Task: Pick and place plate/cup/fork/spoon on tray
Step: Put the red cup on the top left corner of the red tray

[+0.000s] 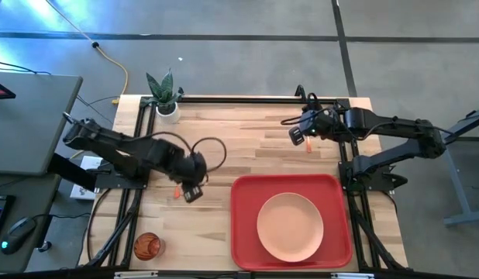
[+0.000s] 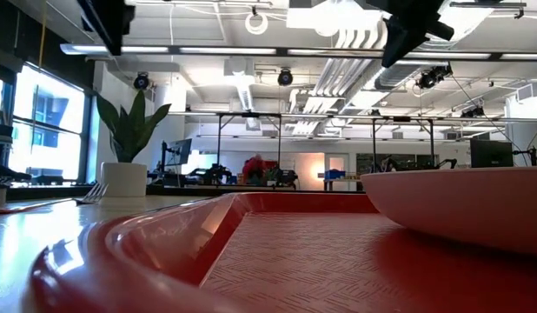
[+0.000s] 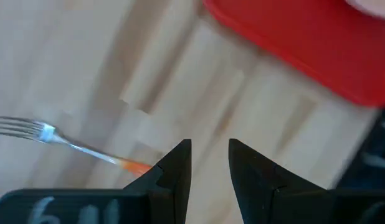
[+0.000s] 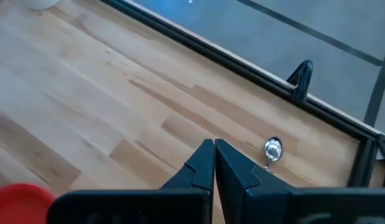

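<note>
The red tray lies at the table's near right with the salmon-pink plate resting flat in it. The red-orange cup stands upright at the near left. The fork lies flat on the wood, and its orange handle runs behind one finger of my left gripper. That gripper is open above the table, left of the tray. The spoon lies on the wood at the far right, beside my right gripper, which is shut and holds nothing.
A white pot with a green plant stands at the far left corner. A black frame rail runs along the table's far edge, close to the spoon. Bare wood lies between the two grippers and between the cup and the tray.
</note>
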